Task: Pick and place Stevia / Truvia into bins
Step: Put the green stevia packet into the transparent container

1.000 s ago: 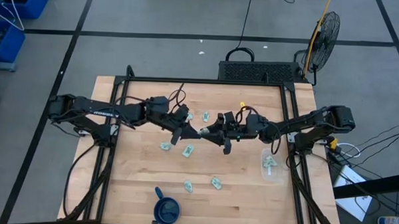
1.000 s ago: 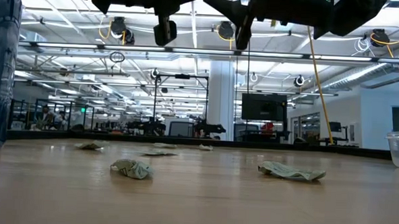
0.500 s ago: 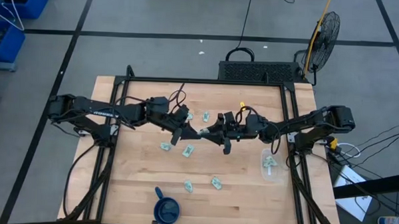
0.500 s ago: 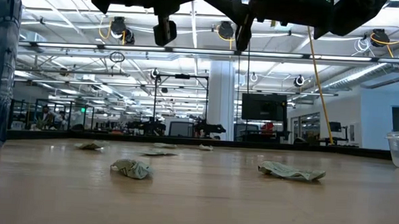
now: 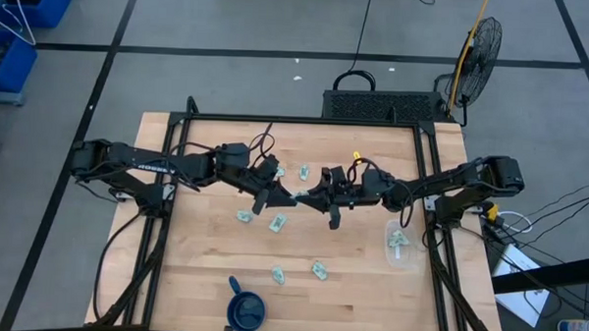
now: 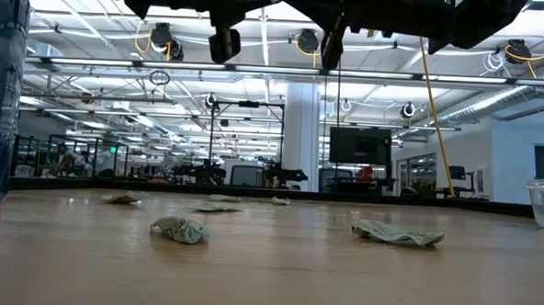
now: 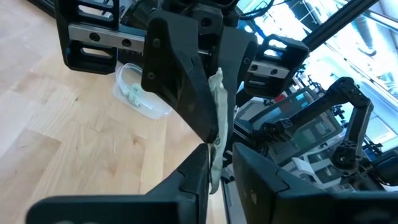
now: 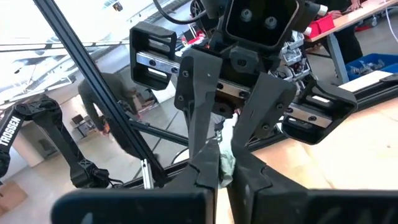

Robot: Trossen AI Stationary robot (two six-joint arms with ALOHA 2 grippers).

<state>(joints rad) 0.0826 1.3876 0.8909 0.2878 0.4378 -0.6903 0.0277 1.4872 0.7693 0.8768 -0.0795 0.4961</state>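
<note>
Right gripper (image 5: 304, 196): clenched on sachet (image 8: 225, 157), tip-to-tip with left gripper (image 5: 289, 197).
Left gripper: loosening.
Handover: left should release fully before right withdraws.

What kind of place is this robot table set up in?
Probably a big robotics lab or workshop: a concrete floor with dark lines, a standing fan behind the wooden table, and long ceiling lights over distant workstations.
</note>
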